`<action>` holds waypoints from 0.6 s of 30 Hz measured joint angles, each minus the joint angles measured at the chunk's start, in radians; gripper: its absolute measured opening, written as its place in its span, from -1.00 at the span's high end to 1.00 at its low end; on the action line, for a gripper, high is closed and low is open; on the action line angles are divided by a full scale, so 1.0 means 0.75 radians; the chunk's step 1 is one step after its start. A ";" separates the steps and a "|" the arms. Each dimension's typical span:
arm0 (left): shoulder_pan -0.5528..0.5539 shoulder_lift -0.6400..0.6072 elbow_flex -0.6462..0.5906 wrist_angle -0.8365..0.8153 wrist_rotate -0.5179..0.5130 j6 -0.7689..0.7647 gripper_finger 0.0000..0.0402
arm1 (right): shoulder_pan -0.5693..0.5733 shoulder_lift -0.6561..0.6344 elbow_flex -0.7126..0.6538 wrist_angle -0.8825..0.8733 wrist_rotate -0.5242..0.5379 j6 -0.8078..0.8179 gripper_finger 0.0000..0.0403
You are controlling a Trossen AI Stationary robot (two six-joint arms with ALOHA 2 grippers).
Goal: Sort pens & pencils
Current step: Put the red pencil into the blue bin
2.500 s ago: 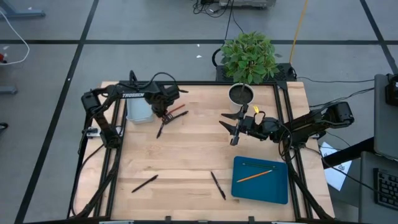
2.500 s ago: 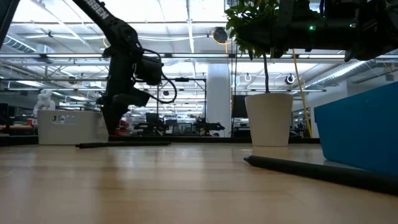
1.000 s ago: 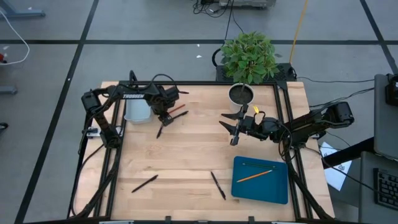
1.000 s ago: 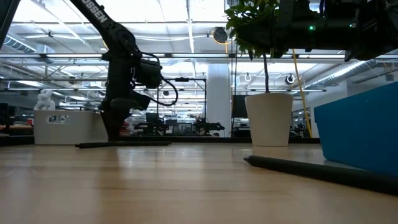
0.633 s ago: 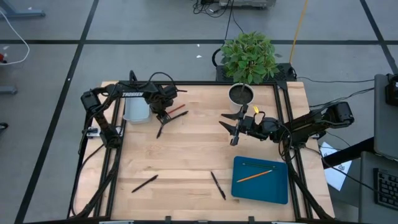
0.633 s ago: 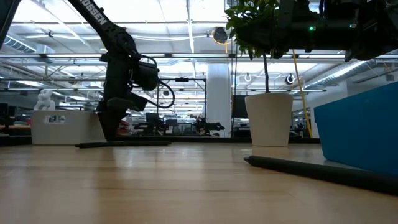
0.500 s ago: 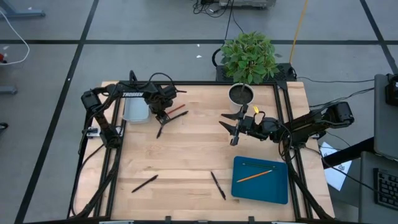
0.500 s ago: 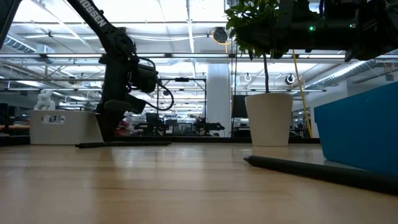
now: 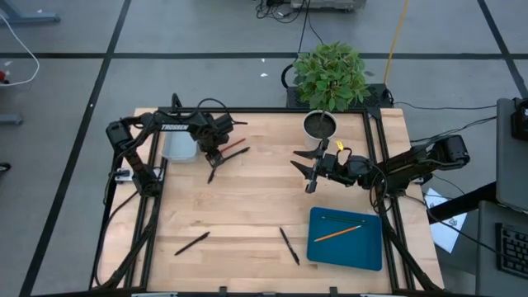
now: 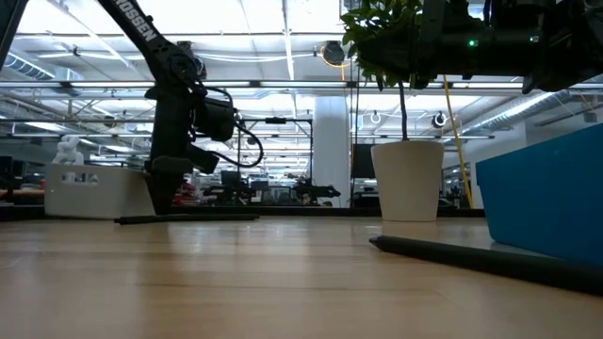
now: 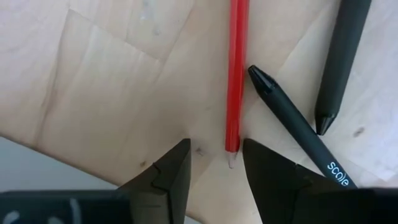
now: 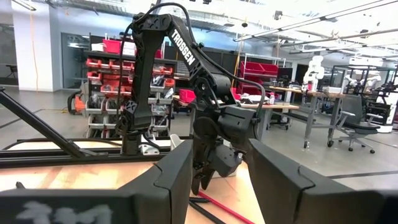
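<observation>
My left gripper (image 9: 216, 152) is open, low over the table's far left part. In the left wrist view its fingers (image 11: 214, 163) stand on either side of the tip of a red pencil (image 11: 236, 74) without touching it. The pencil lies flat on the wood, with two black pens (image 11: 292, 124) (image 11: 341, 59) beside it. In the high view these are the red pencil (image 9: 234, 144) and the pens (image 9: 236, 153) (image 9: 213, 171). Two more black pens (image 9: 191, 243) (image 9: 289, 245) lie near the front edge. My right gripper (image 9: 308, 171) waits open above the table's right middle.
A blue tray (image 9: 367, 247) at the front right holds an orange pencil (image 9: 337, 233) and a green pencil (image 9: 333, 219). A white container (image 9: 180, 145) stands beside my left arm at the far left. A potted plant (image 9: 328, 78) stands at the far edge.
My left gripper has come down a little toward the table and opened. The white container beside the arm has also slid slightly toward the left edge. The pens and pencils have stayed where they were.
</observation>
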 joint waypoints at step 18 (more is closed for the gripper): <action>-0.042 -0.001 -0.001 -0.005 0.041 0.034 0.88 | 0.000 0.000 0.000 0.000 0.000 -0.005 0.29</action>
